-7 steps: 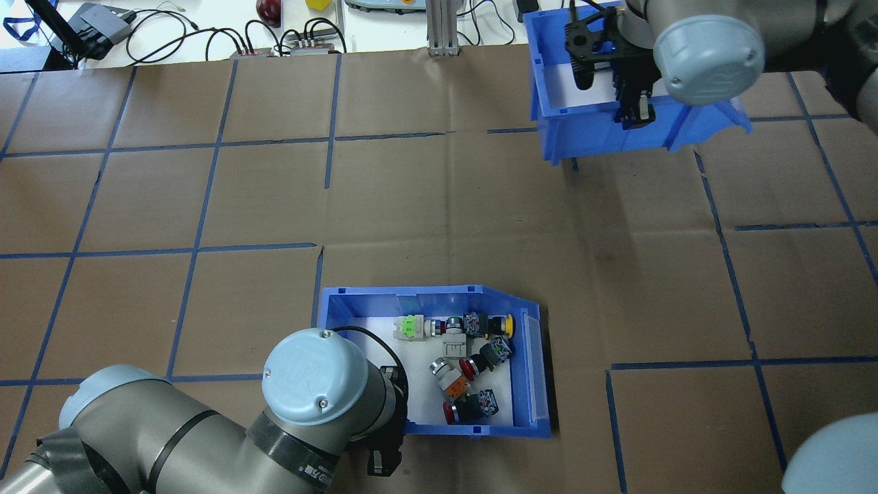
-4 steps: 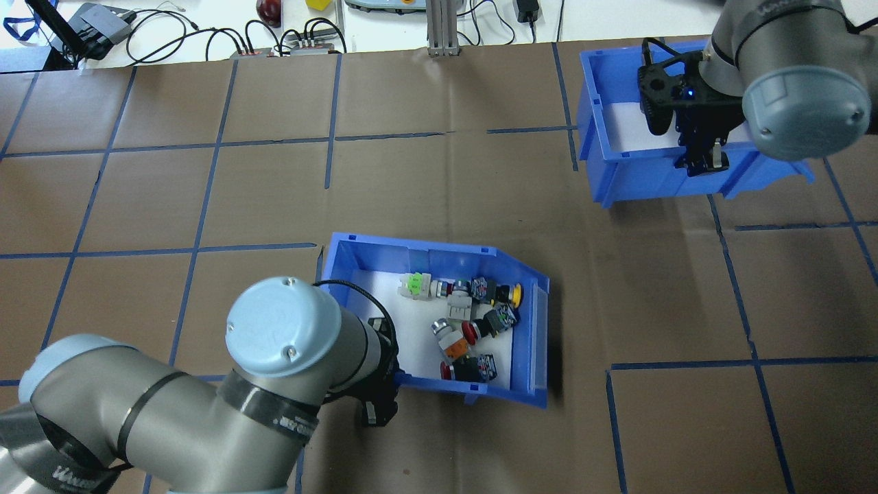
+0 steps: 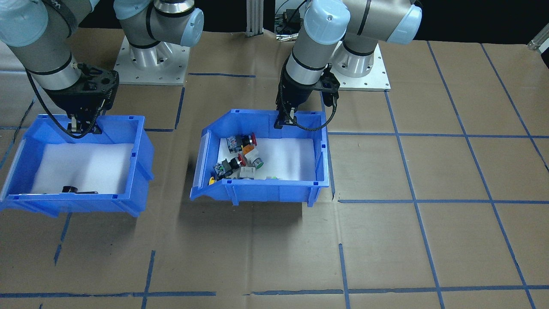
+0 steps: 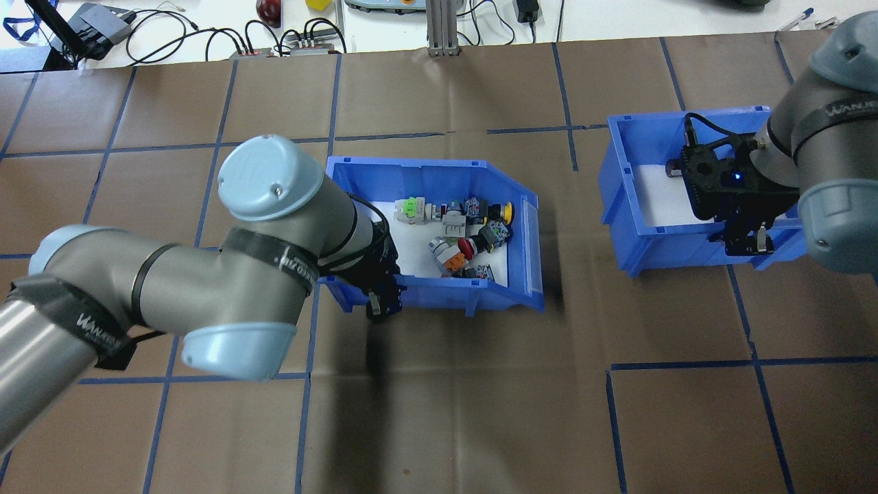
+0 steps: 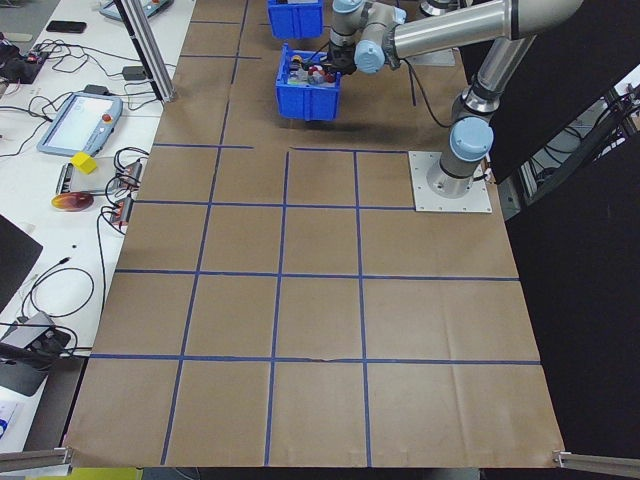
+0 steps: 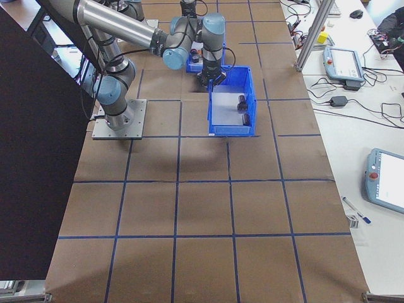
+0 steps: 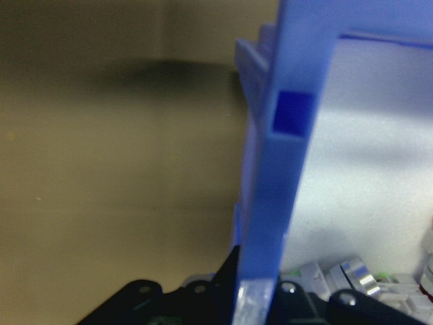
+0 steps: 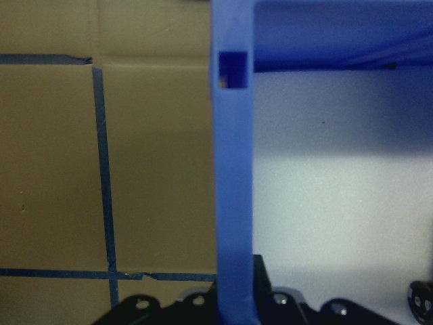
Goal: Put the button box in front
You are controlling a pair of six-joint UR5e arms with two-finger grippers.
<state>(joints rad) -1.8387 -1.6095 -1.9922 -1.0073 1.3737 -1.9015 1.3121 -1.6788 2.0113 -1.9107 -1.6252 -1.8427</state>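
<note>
Both bins are airborne, shadows on the paper below. Left gripper [image 4: 381,300] is clamped on the robot-side wall of the button box [image 4: 528,233], held over the table's middle. Right gripper [image 4: 748,240] pinches the robot-side wall of the second blue bin [image 4: 621,178] toward the table's right edge. The carry is partway; setting the box down remains, likely nearer the operators' edge, though that's unclear.
</note>
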